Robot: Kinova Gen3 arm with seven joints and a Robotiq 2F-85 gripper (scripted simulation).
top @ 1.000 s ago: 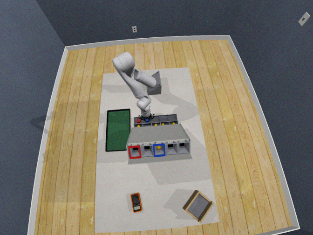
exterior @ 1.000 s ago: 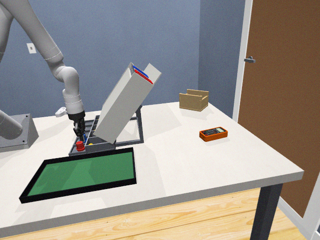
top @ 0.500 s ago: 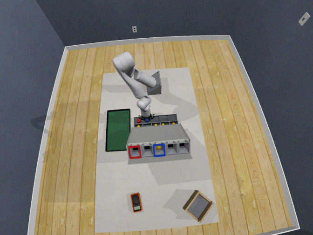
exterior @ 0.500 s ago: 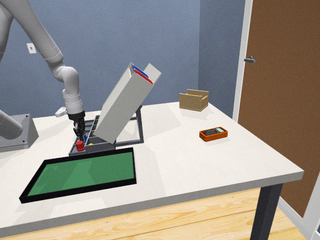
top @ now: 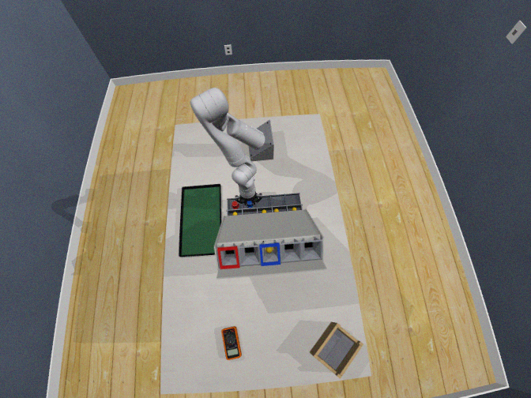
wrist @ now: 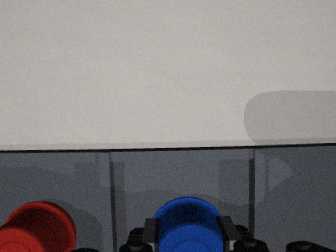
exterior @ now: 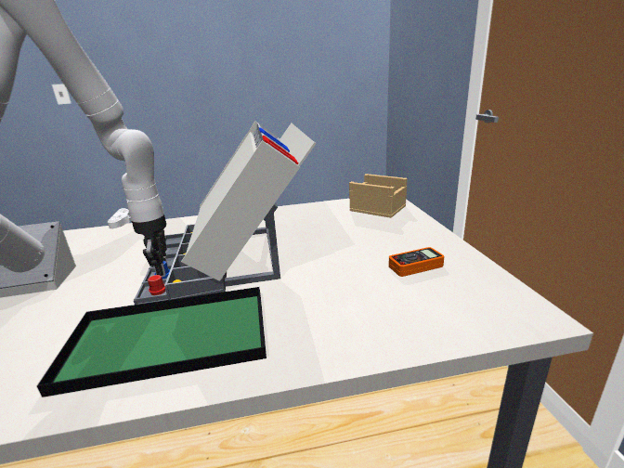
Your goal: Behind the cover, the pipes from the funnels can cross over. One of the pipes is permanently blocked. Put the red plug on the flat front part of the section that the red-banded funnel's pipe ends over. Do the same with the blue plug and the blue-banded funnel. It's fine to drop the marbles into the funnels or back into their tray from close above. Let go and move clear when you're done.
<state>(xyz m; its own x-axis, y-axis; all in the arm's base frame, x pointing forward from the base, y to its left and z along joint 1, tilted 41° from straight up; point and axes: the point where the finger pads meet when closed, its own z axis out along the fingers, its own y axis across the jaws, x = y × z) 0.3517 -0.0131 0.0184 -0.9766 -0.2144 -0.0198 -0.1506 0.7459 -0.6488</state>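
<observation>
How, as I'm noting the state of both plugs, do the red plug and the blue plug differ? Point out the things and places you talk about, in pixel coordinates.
Colour aside, the red plug (top: 234, 204) (exterior: 156, 285) (wrist: 20, 241) stands free, while the blue plug (top: 249, 204) (exterior: 165, 268) (wrist: 190, 241) is gripped between the fingers (exterior: 160, 264). The red plug is nearer the green tray (top: 201, 220) (exterior: 166, 334); the blue plug is farther from it. Both look upright and similarly round.

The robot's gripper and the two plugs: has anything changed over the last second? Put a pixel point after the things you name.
Nothing has visibly changed. The gripper (top: 249, 203) (exterior: 160, 270) (wrist: 187, 235) is in the same place, its fingers around the blue plug (top: 249, 204) (exterior: 165, 269) (wrist: 187, 220). The red plug (top: 234, 204) (exterior: 156, 285) (wrist: 42, 225) stands where it stood.
</observation>
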